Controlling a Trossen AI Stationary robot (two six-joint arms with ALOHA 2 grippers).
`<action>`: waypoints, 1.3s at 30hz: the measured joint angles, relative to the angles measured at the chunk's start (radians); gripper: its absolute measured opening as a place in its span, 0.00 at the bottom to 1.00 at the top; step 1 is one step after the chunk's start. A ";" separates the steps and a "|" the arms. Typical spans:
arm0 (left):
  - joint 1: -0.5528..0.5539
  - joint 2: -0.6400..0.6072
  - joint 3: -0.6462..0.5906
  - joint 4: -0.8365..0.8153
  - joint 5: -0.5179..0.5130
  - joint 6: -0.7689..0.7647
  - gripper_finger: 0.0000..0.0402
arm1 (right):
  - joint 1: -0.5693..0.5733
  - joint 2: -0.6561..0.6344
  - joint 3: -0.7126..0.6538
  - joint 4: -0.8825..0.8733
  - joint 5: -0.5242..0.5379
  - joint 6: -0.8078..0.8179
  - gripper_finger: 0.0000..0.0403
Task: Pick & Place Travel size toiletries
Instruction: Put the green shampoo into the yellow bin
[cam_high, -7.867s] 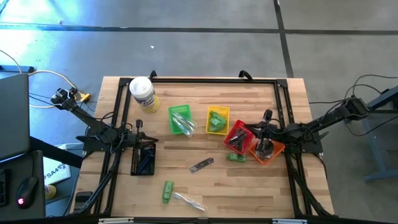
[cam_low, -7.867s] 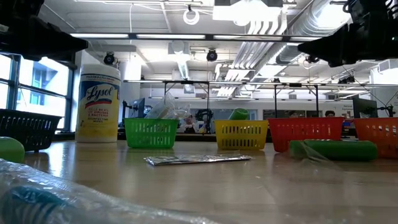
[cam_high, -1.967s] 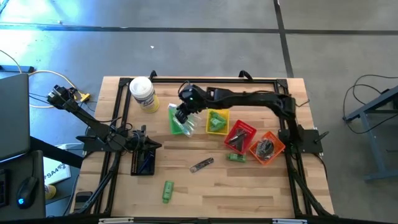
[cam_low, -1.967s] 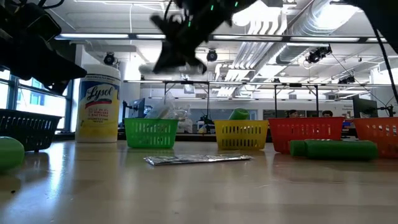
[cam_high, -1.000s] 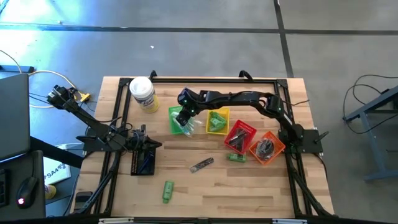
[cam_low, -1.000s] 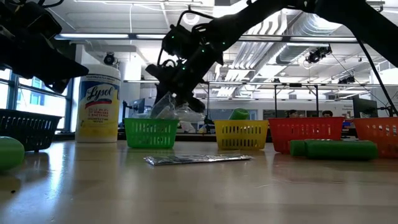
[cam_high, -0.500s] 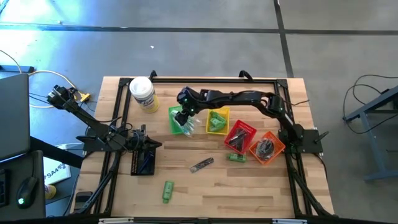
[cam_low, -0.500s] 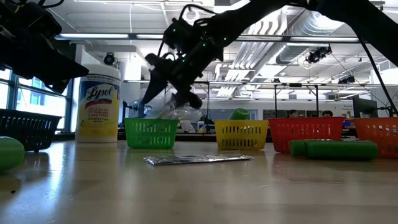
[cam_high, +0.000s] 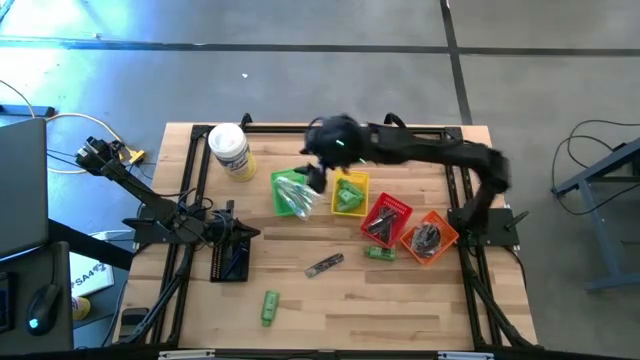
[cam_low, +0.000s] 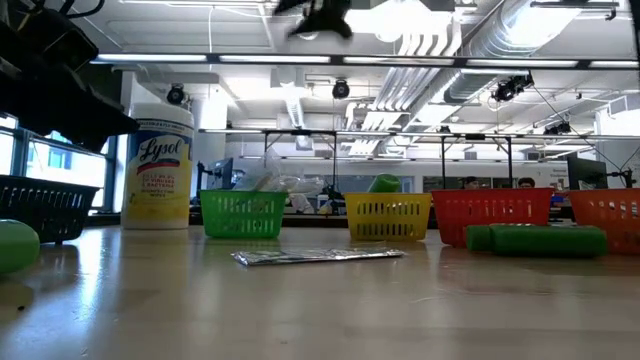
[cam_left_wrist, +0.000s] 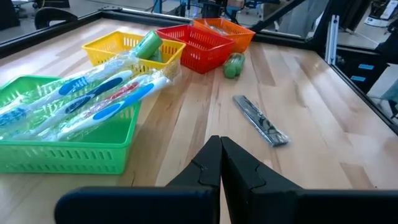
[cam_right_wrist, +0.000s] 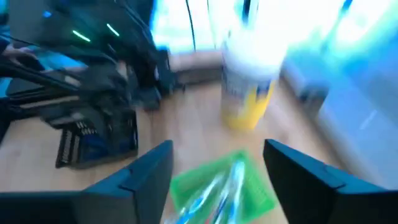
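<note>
So up close in the low view, a green bottle (cam_low: 15, 245) sits at the near left edge, then a flat foil packet (cam_low: 318, 256) lies mid-table (cam_low: 400, 310), with another green tube (cam_low: 535, 240) off to the side. Behind those stands a row of baskets: green basket (cam_low: 242, 214), yellow basket (cam_low: 388, 216), red basket (cam_low: 492, 212), orange basket (cam_low: 606, 214).

The high view adds what that one hides: the left end effector (cam_high: 226, 222) is clenched shut and parked over a black basket (cam_high: 230, 256), empty-handed. The left wrist view shows clear packets of toothbrushes (cam_left_wrist: 81, 99) lying in the green basket, spilling over its rim.

The right end effector (cam_high: 318, 172) hangs above the green and yellow baskets, fingers spread and empty per the right wrist view. Farthest back, a white wipes jar (cam_high: 230, 150) stands near the table's far left corner.
</note>
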 joint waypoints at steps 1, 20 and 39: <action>0.000 0.000 0.000 0.000 0.000 0.000 0.00 | 0.037 -0.044 -0.005 0.006 0.059 -0.051 0.58; 0.000 0.000 0.000 0.001 -0.061 -0.066 0.00 | 0.417 -0.780 -1.009 0.832 0.018 -0.080 0.01; 0.000 0.003 0.048 0.071 0.035 -0.156 0.00 | 0.643 -0.849 -1.508 1.224 0.195 -0.030 0.01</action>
